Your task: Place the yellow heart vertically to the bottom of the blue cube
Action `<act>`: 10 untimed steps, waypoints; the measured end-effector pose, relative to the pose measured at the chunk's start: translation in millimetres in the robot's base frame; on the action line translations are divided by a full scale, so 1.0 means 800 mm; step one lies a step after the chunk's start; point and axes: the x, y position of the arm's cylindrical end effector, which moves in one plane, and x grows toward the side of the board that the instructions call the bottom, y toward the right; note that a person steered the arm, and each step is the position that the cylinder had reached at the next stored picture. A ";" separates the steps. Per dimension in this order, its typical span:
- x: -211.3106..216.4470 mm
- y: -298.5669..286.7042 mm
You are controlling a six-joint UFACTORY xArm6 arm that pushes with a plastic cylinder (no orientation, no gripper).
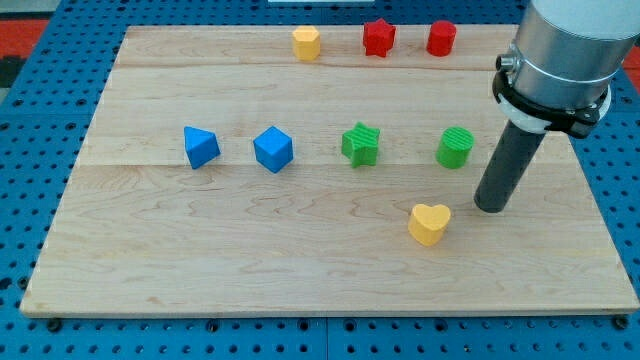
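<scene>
No fingers here, only my tip [491,208], holding nothing. It sits lower right, just right of and slightly above the yellow heart [430,223], not touching. Blue cube [272,149] is well left, mid-frame. Heart needs a leftward push across the surface [250,270]. No readable labels.

Arm [560,60] cut off by the view's top and right edges.
</scene>
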 end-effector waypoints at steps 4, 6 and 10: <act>0.076 -0.022; 0.061 -0.056; 0.030 -0.292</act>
